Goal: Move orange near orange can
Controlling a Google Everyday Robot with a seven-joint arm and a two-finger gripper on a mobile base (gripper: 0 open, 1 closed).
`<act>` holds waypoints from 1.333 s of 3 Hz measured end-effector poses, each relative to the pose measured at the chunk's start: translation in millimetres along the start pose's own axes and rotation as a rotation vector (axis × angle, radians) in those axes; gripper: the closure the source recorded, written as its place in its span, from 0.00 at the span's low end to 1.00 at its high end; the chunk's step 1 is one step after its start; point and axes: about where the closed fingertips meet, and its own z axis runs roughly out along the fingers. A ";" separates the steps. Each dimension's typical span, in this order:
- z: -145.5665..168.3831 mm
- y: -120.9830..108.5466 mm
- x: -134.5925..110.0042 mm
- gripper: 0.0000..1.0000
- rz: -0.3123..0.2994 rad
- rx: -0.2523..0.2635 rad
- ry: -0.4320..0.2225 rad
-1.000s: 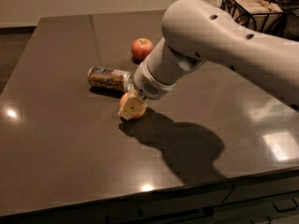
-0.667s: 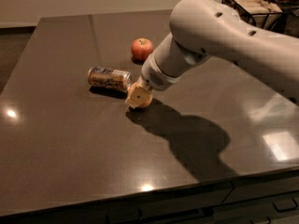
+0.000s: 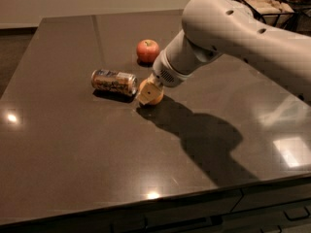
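Orange (image 3: 157, 97), the round, matte, bright-orange fruit, is being released by the robot's pale two-finger end effector (image 3: 147, 93), which is hanging low over the dark glossy tabletop (image 3: 73, 144) at the tip of the thick white arm (image 3: 228, 38) extending from the right. The orange is sitting just beside the right end of the orange can (image 3: 114, 81), a small cylinder with an orange-brown and bluish label and silver ends that is lying on its side. Whether fruit and can are touching, I cannot tell. A round reddish apple (image 3: 147, 50) is resting a little behind them, and a dark wire basket (image 3: 265, 1) is standing at the far right corner. The placement is looking nearly done, so the risks are lying in the release. Letting go above the surface could be sending the fruit rolling off across the smooth top, and any leftward push could be nudging the can, which is free to roll.
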 end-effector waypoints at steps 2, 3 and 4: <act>-0.7 2.3 -1.6 0.36 -0.005 0.000 0.000; -1.3 3.5 -2.4 0.13 -0.008 0.000 0.000; -1.8 4.5 -3.2 0.00 -0.010 0.001 0.000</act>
